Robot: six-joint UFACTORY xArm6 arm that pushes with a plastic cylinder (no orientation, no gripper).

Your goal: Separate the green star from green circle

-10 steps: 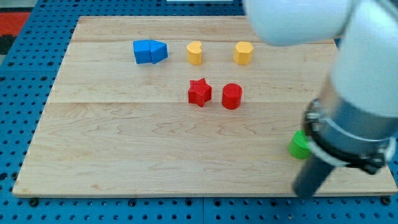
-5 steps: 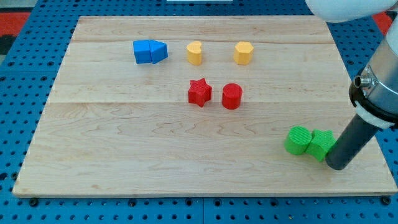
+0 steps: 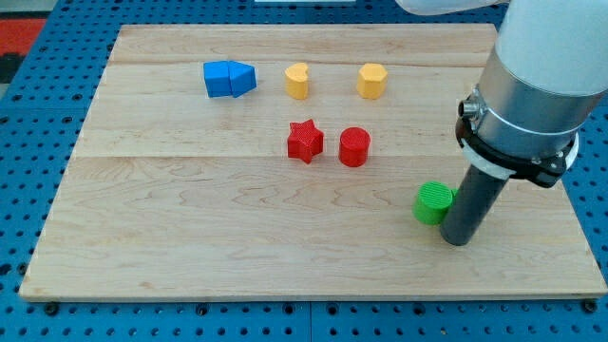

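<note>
My tip is standing at lower right, touching the round green plastic circle block; the green star is hiding behind the rod. There is no hand. Next I'm judging a wedge between them.

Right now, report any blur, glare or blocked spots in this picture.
Camera view: sharp and evenly lit, no strong glare on the board; the small blocks cast only faint shadows. The arm fills the view's right and hides the green star; the green circle shows just left of my tip.
</note>
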